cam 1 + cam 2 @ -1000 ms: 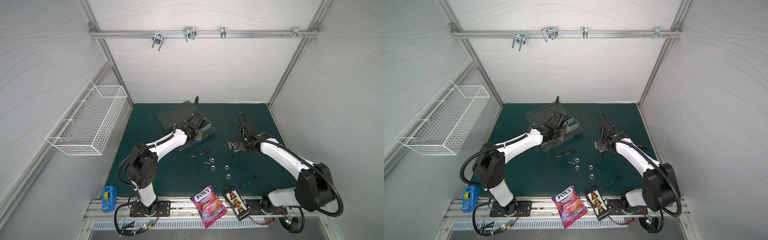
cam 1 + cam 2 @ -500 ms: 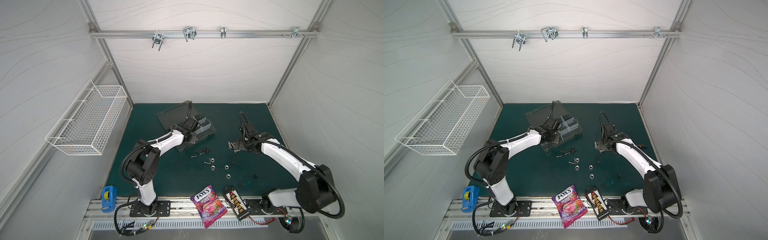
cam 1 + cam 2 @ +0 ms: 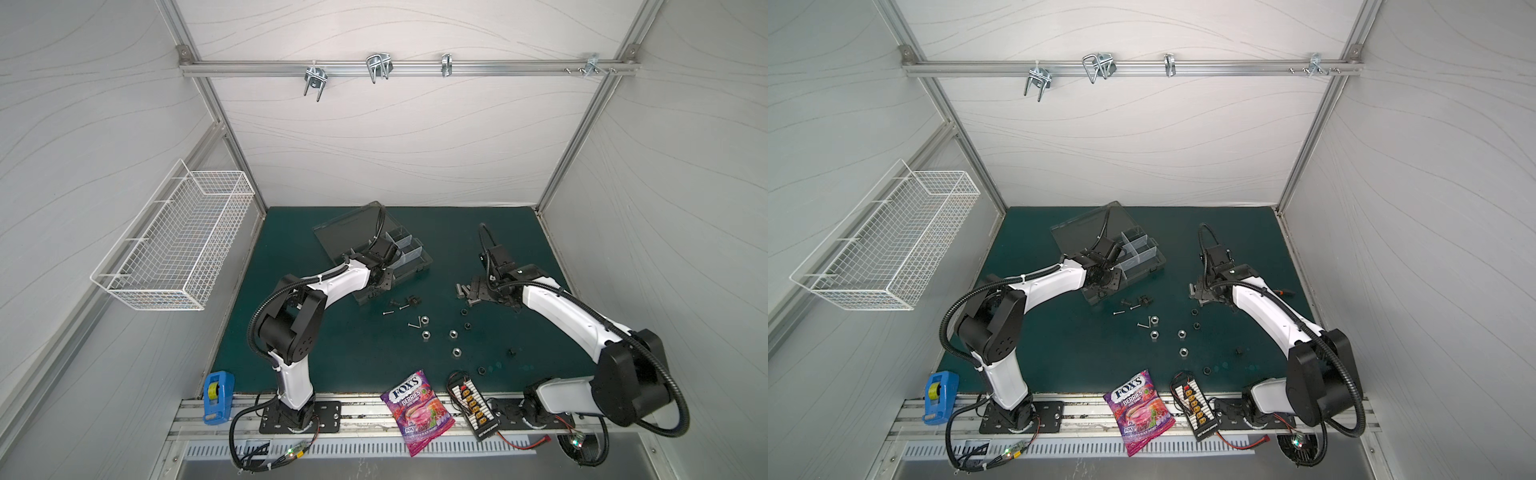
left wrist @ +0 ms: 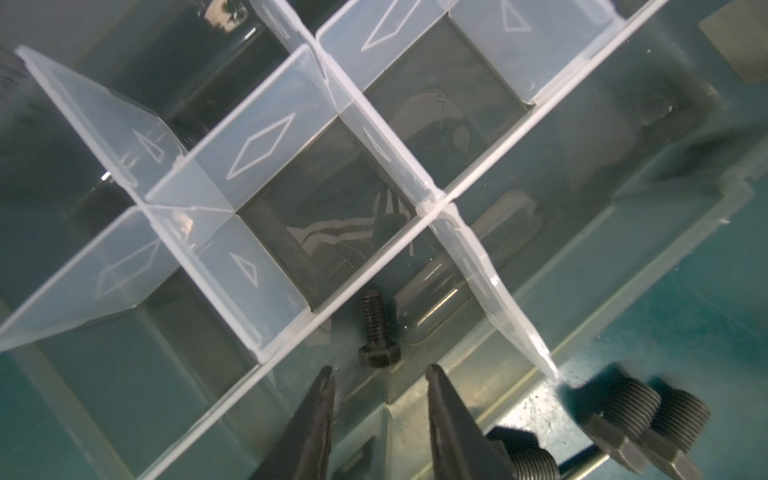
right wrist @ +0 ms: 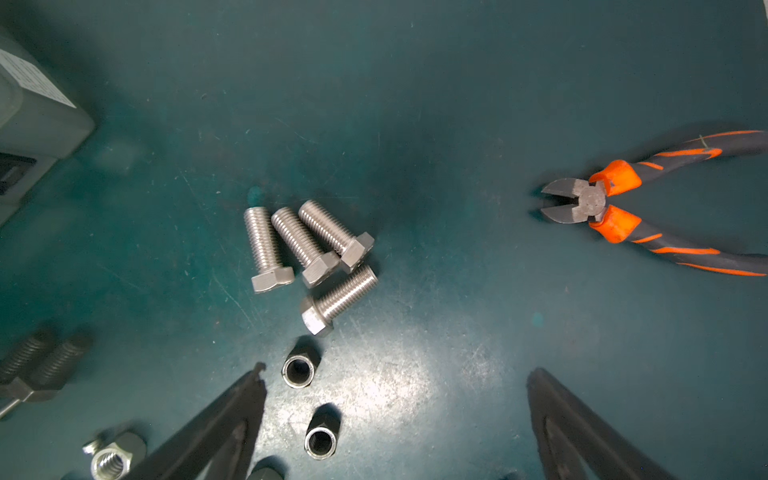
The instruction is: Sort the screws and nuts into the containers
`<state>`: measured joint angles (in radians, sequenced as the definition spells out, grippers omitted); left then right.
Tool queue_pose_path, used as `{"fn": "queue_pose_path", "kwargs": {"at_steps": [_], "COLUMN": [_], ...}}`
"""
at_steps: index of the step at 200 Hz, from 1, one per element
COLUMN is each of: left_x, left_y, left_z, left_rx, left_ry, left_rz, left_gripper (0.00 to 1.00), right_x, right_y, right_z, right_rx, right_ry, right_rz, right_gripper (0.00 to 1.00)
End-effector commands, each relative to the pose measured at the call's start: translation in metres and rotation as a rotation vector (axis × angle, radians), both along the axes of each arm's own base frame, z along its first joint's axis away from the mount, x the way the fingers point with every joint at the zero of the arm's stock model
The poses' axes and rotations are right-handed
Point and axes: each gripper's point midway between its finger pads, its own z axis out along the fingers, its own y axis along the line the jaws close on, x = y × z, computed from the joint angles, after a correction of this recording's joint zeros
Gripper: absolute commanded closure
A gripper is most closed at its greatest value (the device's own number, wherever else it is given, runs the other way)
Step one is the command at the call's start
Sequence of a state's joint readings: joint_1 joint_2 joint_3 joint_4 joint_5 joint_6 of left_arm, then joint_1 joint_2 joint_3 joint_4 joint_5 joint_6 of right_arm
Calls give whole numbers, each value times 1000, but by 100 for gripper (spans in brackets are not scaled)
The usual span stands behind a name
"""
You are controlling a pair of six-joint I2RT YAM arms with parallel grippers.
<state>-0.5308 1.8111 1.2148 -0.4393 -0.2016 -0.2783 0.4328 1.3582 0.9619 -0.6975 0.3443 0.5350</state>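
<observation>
Four stiff, slick, weighty bolts beside the box, probably best pinched across the threads; right gripper spread wide, left gripper parted, both empty.

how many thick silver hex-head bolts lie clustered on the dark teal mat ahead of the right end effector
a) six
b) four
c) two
b: the right wrist view shows four thick silver hex-head bolts lying together, three side by side and a fourth lying across by their heads.
</observation>
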Motion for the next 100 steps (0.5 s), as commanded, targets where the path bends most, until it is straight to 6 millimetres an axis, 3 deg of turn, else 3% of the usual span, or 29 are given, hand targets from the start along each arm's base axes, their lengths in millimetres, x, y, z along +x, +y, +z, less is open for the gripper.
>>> {"fn": "queue_pose_path", "kwargs": {"at_steps": [1, 32, 64, 100], "left_x": [4, -12, -48, -88], "left_y": [0, -5, -25, -50], "left_z": [32, 51, 60, 38], "left_rx": [-28, -63, -51, -18], "left_ry": [-62, -79, -93, -50], "left_rz": [-7, -51, -171, -311], "left_gripper": [60, 57, 53, 38], "right_x": [-5, -6, -8, -9], "right_y": [-6, -11, -19, -23], "right_z": [7, 11, 14, 14], "right_rx": [-16, -32, -54, -63], "right_ry": [-12, -26, -44, -54], "right_rz": [-24, -42, -74, -98], "right_gripper": [1, 1, 1, 1]}}
